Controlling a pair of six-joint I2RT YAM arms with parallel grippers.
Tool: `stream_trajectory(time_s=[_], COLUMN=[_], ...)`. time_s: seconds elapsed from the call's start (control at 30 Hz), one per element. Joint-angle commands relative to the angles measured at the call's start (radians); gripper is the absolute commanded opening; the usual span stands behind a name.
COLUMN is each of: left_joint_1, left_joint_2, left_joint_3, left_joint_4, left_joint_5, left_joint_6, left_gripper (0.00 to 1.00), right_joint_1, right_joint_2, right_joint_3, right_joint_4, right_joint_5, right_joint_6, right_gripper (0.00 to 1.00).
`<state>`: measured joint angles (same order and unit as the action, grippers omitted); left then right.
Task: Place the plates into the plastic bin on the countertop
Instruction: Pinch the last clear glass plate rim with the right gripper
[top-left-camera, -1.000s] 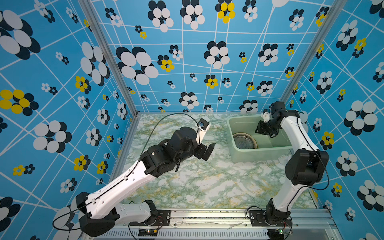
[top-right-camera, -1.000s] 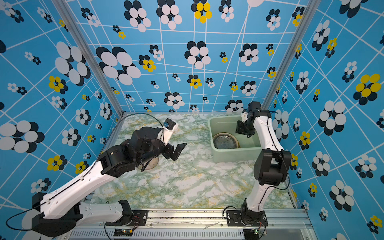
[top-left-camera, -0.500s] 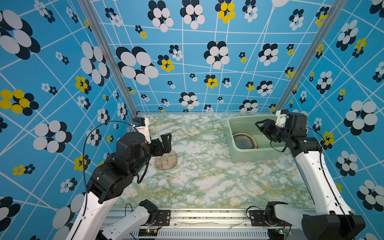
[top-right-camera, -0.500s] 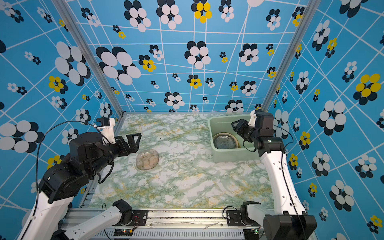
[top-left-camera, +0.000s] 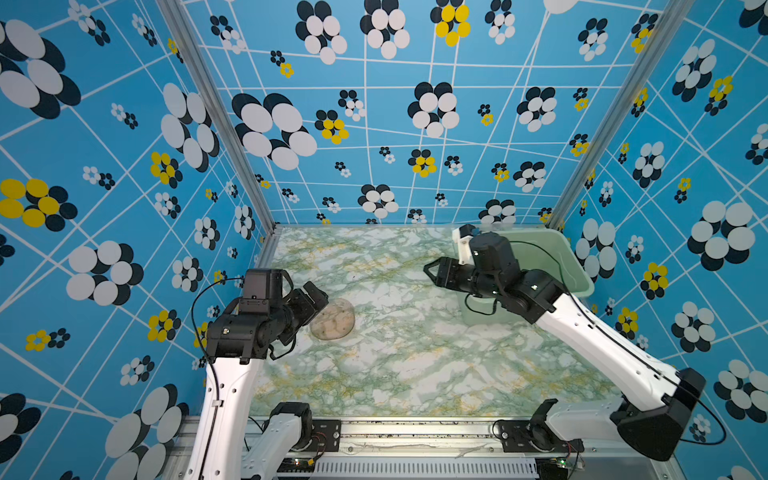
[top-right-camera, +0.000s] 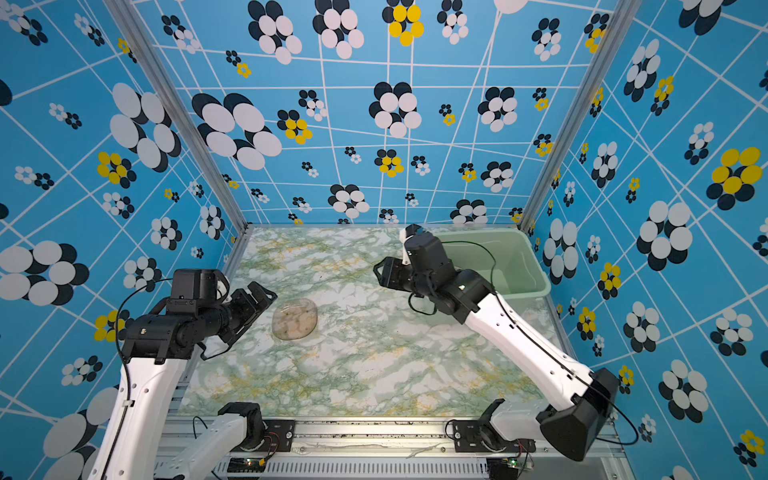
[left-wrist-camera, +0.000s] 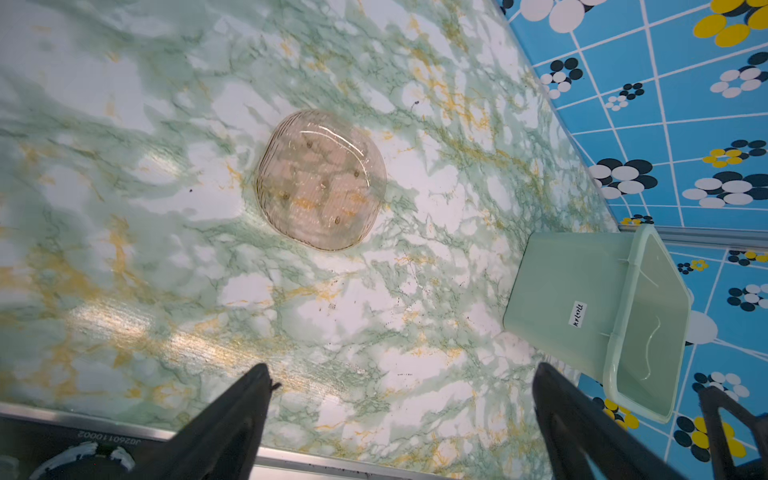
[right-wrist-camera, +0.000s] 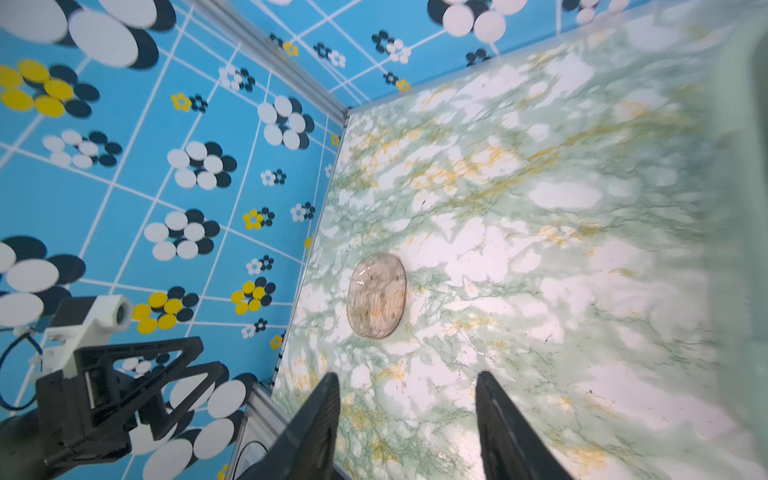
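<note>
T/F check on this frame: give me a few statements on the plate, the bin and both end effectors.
1. A clear glass plate lies flat on the countertop. True.
2. The left end effector is clamped on that plate. False: its jaws are wide open and the plate lies ahead of them, untouched.
3. The right end effector carries a plate. False: its jaws are apart with nothing between them, above bare countertop.
4. The plastic bin stands in the far right corner of the countertop. True.
5. The glass plate sits nearer the left end effector than the right one. True.
</note>
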<state>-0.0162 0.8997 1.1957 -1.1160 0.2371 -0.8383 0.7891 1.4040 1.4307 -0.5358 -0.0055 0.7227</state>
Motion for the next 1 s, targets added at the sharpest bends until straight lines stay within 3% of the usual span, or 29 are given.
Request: stream_trajectory(time_s=[0.0, 0.2, 0.53, 0.97], left_joint_1=[0.026, 0.051, 0.061, 0.062], left_joint_2=[-0.04, -0.107, -0.128, -0.116], left_joint_3=[-0.053, -0.091, -0.088, -0.085], left_joint_4=[-0.01, -0.017, -0.039, -0.026], left_joint_5=[0.082, 0.07, 0.063, 0.056], left_joint_6=[-0.089, -0.113, -0.109, -0.092], left_gripper=[0.99, 0.99, 0.99, 0.99], right_joint_1=[0.093, 0.163, 0.212, 0.208], right_joint_2=[0.136, 0.421, 0.809, 1.007], right_joint_3=[0.072, 0.16, 0.449, 0.582], right_joint_4=[-0.014, 0.045, 0.036, -0.005], right_joint_5=[0.102, 0.032, -0.105, -0.12], right_joint_6=[0.019, 0.065, 0.074, 0.04], right_gripper=[0.53, 0.52, 0.5, 0.45])
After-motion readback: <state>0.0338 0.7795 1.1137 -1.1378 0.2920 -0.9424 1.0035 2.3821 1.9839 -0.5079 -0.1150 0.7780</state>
